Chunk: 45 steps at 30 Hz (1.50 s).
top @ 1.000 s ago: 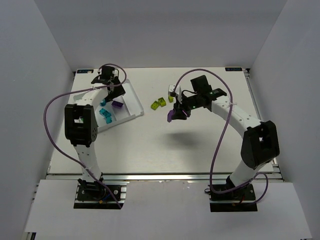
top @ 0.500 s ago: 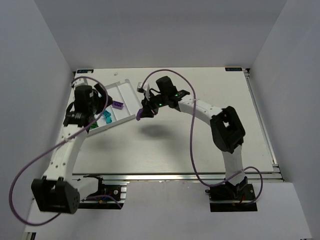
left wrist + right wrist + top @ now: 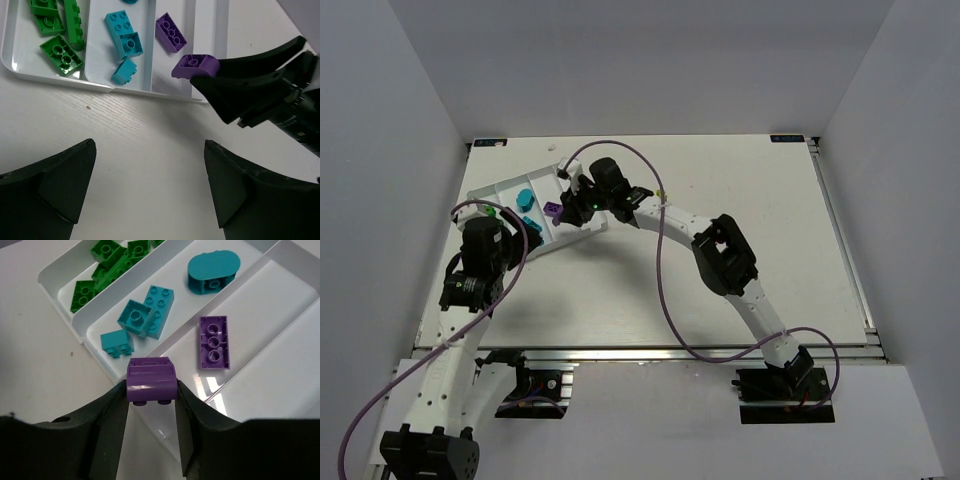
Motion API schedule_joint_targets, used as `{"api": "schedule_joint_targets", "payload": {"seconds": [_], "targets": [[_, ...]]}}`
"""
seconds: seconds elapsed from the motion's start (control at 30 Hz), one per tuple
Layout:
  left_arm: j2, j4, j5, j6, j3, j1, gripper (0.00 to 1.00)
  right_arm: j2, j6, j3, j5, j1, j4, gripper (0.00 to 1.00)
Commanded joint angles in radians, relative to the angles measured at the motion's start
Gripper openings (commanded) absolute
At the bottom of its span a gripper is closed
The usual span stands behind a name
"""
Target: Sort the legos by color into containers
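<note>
Peering through the left wrist camera, we see the left gripper point(image 3: 150, 145) spread wide above the table point(image 3: 150, 195) beside the tray point(image 3: 100, 62). The right wrist view shows the right gripper point(image 3: 151, 387) clamping both sides of a purple brick point(image 3: 151, 376), glossy and round-topped, over the tray's near edge.

This looks like a robot lab. Plain white walls point(image 3: 400, 120) stand round a white table point(image 3: 790, 220). A left arm point(image 3: 480, 258) and a right arm point(image 3: 725, 262) are bolted to a metal rail point(image 3: 650, 354).

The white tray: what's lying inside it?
The tray holds green bricks in one compartment, teal bricks in the next, one purple brick in the third. The right gripper, gripping a second purple brick, hides that compartment's near end.
</note>
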<state>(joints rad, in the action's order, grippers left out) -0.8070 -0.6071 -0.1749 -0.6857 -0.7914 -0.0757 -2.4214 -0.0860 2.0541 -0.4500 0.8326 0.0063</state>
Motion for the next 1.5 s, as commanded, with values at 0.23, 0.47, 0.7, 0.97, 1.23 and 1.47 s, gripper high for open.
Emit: {"api": "schedule_joint_targets", "payload": {"seconds": [0.23,0.47,0.7,0.97,1.23,1.47], "targets": [[0.031,0.038,0.078,0.034,-0.002,0.002,0.98,-0.002,-0.047,0.02,0.042,-0.012,0.098,0.9],[-0.02,0.223,0.305,0.048,0.047,0.002,0.98,0.205,-0.121,-0.115,-0.151,-0.147,0.024,0.89],[-0.194,0.438,0.534,0.028,0.038,-0.025,0.77,0.41,-0.178,-0.324,-0.32,-0.325,-0.152,0.0],[-0.681,0.313,0.459,0.264,-0.284,-0.282,0.39,0.645,-0.25,-0.552,-0.415,-0.515,-0.322,0.58],[-1.076,0.095,0.263,0.52,-0.696,-0.403,0.82,0.803,-0.4,-0.675,-0.516,-0.627,-0.451,0.86],[-1.274,0.086,0.031,0.673,-0.885,-0.47,0.82,0.84,-0.399,-0.696,-0.587,-0.725,-0.477,0.82]]}}
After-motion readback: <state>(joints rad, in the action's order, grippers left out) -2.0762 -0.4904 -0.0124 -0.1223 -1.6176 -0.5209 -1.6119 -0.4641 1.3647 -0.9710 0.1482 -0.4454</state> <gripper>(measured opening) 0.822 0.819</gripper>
